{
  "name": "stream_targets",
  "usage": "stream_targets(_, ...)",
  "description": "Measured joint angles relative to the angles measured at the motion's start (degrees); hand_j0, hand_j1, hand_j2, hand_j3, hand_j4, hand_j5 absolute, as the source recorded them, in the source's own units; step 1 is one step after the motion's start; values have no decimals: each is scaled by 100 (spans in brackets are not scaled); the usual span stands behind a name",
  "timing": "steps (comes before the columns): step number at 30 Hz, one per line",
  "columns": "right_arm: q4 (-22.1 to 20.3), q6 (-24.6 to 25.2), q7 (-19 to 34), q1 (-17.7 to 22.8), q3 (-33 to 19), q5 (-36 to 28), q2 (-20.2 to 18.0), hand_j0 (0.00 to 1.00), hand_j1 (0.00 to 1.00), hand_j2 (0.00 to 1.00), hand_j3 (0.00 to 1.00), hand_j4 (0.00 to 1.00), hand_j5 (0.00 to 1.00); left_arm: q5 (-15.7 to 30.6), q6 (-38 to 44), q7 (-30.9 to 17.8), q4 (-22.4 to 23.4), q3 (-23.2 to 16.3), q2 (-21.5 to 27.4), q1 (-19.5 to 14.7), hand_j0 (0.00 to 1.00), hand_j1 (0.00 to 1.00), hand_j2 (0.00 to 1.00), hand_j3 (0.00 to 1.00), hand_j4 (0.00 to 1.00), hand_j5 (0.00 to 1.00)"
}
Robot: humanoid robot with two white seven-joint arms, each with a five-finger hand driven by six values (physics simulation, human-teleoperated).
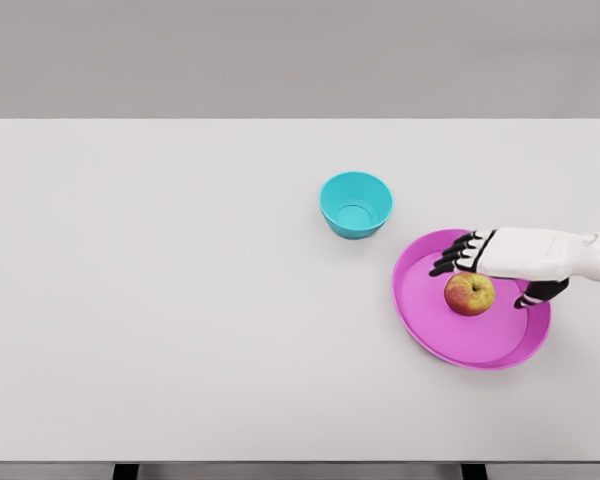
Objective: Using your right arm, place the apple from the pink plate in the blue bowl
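Note:
A red and yellow apple (469, 294) lies on the pink plate (430, 320) at the right of the white table. My right hand (490, 275) reaches in from the right edge and hovers just over the apple, fingers (452, 258) spread past its far side and thumb (536, 294) to its right. The hand is open and holds nothing. The blue bowl (356, 204) stands up and to the left of the plate, with nothing inside. My left arm does not show.
The white table (180, 300) fills the view, its front edge near the bottom of the picture. A grey wall lies behind its far edge.

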Motion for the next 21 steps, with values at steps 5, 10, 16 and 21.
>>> stream_targets(5,68,1,0,-44,88,19,39,100,100,100,100,100,100,0,0,0,0,1,0,0,100,100,100,100,100,100)
stream_targets(10,220,3,-1,-281,233,23,141,100,100,100,100,100,100,0,0,0,0,2,0,0,100,100,100,100,100,100)
stream_targets(16,390,0,0,-369,523,36,260,100,100,100,100,100,100,0,-1,0,0,2,0,0,100,100,100,100,100,100)
stream_targets(21,419,0,0,-369,563,38,275,100,100,100,100,100,100,0,0,0,0,2,0,0,100,100,100,100,100,100)
